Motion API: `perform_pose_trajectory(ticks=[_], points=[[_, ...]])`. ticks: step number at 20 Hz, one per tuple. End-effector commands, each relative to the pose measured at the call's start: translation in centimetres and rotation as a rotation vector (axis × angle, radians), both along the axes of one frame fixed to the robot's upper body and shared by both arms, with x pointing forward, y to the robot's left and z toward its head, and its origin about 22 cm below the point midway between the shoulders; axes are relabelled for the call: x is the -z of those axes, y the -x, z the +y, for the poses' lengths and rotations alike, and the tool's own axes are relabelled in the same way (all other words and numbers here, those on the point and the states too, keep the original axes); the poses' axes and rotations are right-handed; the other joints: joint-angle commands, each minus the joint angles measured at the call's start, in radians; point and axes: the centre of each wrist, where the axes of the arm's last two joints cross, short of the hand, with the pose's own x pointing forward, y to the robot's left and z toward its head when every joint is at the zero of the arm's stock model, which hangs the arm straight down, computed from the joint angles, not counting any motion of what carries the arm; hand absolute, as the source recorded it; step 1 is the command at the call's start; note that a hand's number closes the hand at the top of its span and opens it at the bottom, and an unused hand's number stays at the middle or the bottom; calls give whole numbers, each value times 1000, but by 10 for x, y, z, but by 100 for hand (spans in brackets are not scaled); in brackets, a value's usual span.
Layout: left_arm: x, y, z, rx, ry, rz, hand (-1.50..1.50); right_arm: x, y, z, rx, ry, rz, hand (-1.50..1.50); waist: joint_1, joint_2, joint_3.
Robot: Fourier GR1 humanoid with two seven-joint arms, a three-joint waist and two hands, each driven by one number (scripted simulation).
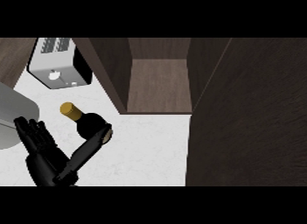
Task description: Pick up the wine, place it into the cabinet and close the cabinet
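One wine bottle [88, 121], dark with gold cap, standing on white table [149, 148] just before the cabinet's front left corner. One cabinet [159, 83], open, interior shelf bare; one door [259, 118] swung out at right. One toaster [59, 63] at table's far left edge. One hand [49, 162] seen, left, fingers straight, thumb extended against the bottle; nothing grasped.

Wine bottle [86, 120]: lower body partly hidden behind thumb of left hand [47, 158]; label not legible. Left hand: wrist cut off at lower edge. Toaster [57, 63]: top cut off at upper edge. Grey appliance [6, 114]: cut off at left edge, kind undeterminable. Cabinet [157, 83]: upper interior out of frame. Cabinet door [259, 122]: cut off right.
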Motion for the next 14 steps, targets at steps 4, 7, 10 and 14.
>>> perform_pose_trajectory(ticks=[4, 7, 10, 14], points=[[36, 4, 24, -4, 12, 36, -150, 1, -5, -12, 6, 8, 7, -150, 0, 1, 0], [52, 6, 34, -9, 18, 51, -150, 6, -2, 6, -2, 16, 2, -150, 1, 0, 0], [44, 14, 34, 4, 25, 46, -150, -8, 11, 10, 5, -5, -4, -150, 1, 0, 1], [71, 11, 23, 11, 32, 47, -150, -12, 7, -3, 15, -2, 1, -150, 0, 0, 1]])
